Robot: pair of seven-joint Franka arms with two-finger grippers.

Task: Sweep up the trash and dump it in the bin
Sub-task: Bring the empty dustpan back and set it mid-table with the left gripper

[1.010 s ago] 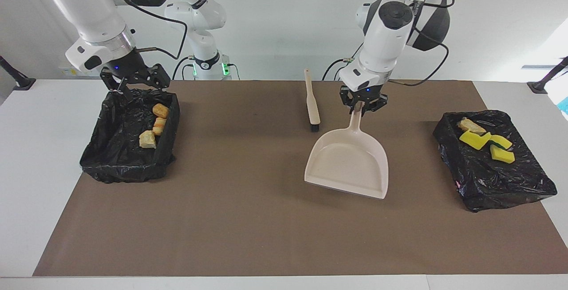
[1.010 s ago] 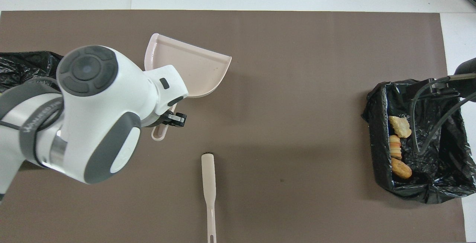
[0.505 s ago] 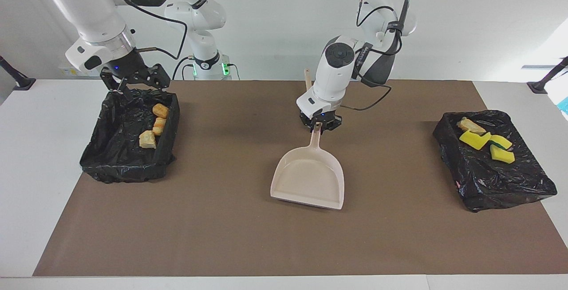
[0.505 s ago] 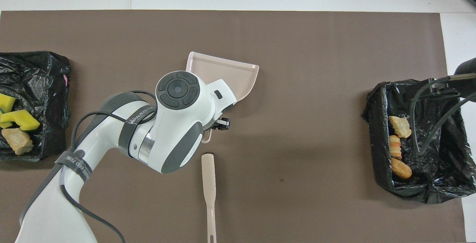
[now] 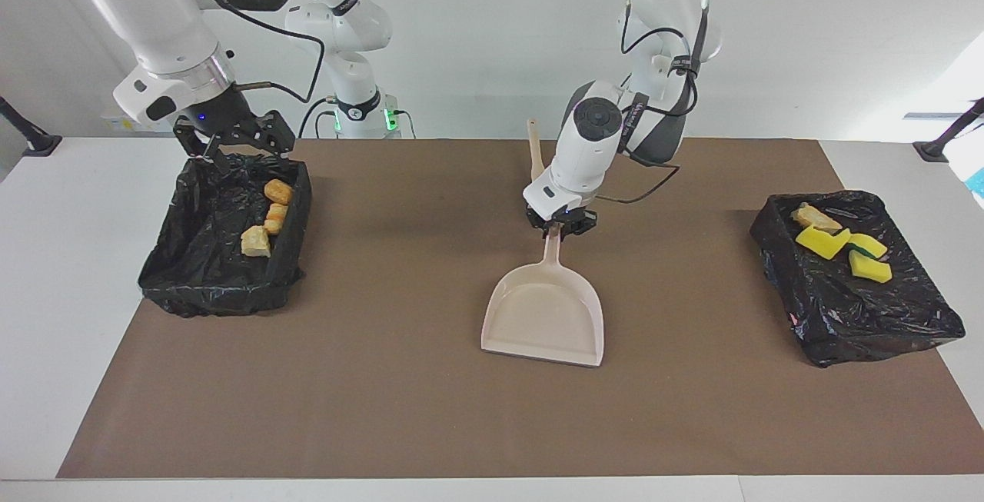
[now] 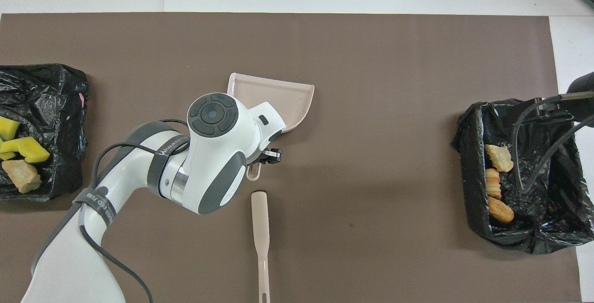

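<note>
Two white arms work over a brown mat (image 5: 430,410) that covers most of the table (image 5: 46,294). At each end of the mat sits a bin lined with black plastic: the bin at the right arm's end (image 5: 192,287) and the bin at the left arm's end (image 5: 869,325). Between them, about mid-table, a beige dustpan (image 5: 544,317) is held just above the mat with its open mouth pointing away from the robots and its handle toward them. The left gripper (image 5: 561,227) is low over that handle, its jaws clamped on the handle's end. A beige hand brush (image 6: 261,233) lies on the mat nearer to the robots than the dustpan, just beside the gripper and apart from the pan. The right gripper (image 5: 231,150) hangs over the robot-side edge of the bin at its own end, jaws spread wide and holding nothing. All the trash is in the bins: three bread chunks (image 5: 267,219) in a row along the inner wall of the bin at the right arm's end, and one bread chunk with three yellow sponge pieces (image 5: 842,244) on the plastic in the other.
</note>
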